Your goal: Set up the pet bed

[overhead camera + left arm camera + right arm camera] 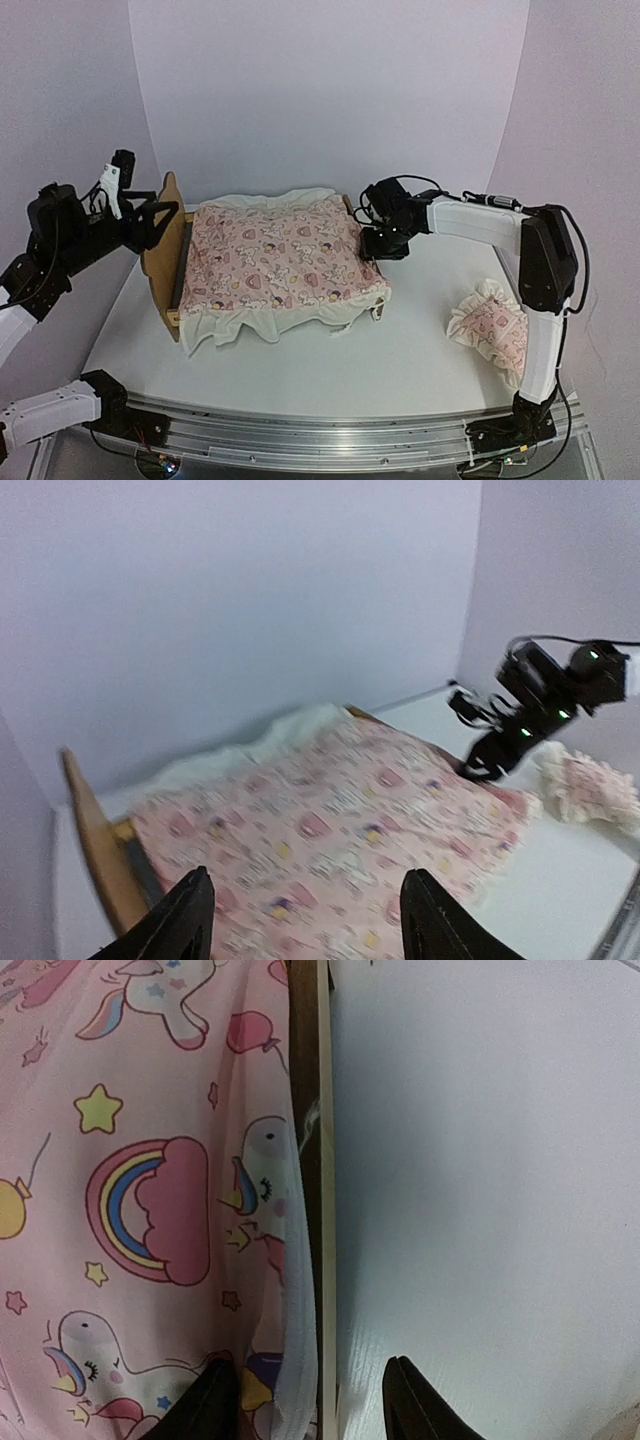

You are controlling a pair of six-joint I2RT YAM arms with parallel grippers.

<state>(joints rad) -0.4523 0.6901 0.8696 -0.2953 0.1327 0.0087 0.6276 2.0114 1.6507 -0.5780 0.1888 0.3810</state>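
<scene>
The pet bed (166, 250) stands mid-table, its pale-wood headboard at the left and a strip of dark base showing beside it. The pink quilt (280, 258) is spread over it, white edges hanging over the front. My left gripper (150, 222) is open and empty, raised just left of the headboard (92, 850), facing along the quilt (340, 830). My right gripper (382, 246) is open at the bed's foot end, its jaws straddling the wooden foot rail (320, 1210) and the quilt's edge (150, 1190) without holding them.
The ruffled pink pillow (492, 330) lies on the white table (420, 340) at the right, beside the right arm's upright link; it also shows in the left wrist view (590, 790). Pale walls close in the back and sides.
</scene>
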